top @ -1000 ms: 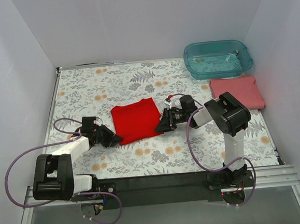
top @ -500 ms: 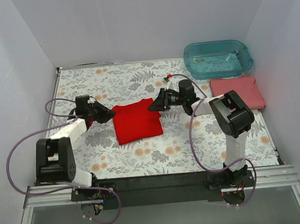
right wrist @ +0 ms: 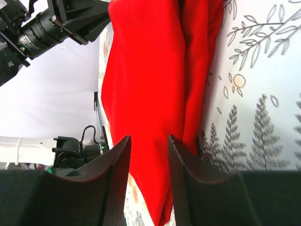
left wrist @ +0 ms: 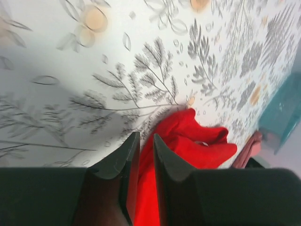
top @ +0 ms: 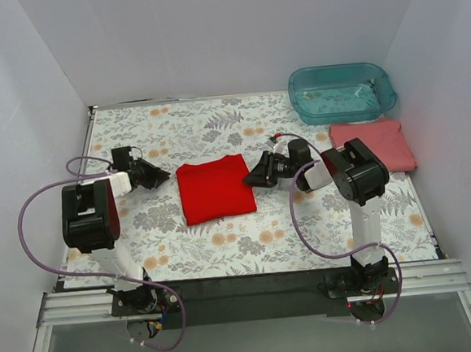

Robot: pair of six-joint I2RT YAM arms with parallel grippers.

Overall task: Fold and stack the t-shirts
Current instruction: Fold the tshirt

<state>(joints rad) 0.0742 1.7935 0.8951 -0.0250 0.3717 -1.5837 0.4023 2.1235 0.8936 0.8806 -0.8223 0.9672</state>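
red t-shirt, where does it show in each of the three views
top external: red t-shirt at centre, folded flat.
left wrist: red t-shirt lower middle, edge bunched.
right wrist: red t-shirt upper middle, running top to bottom.
shared landmark: floral table cover beside it.

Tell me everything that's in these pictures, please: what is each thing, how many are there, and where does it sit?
Red shirt: one, bright red, folded, middle of the table.
Pink shirt: one, salmon pink, folded flat, on the right, just in front of the tub.
Tub: one, see-through teal plastic, far right corner.
Table cover: one, white with grey leaves and orange flowers, over the whole table.
Walls: white, on three sides.
Cables: two, purple, one looping off each arm.
Robot arms: two, black and white, bolted at the near edge.
Left gripper: one, black, just left of the red shirt, holding nothing.
Right gripper: one, black, at the red shirt's right edge, holding nothing.
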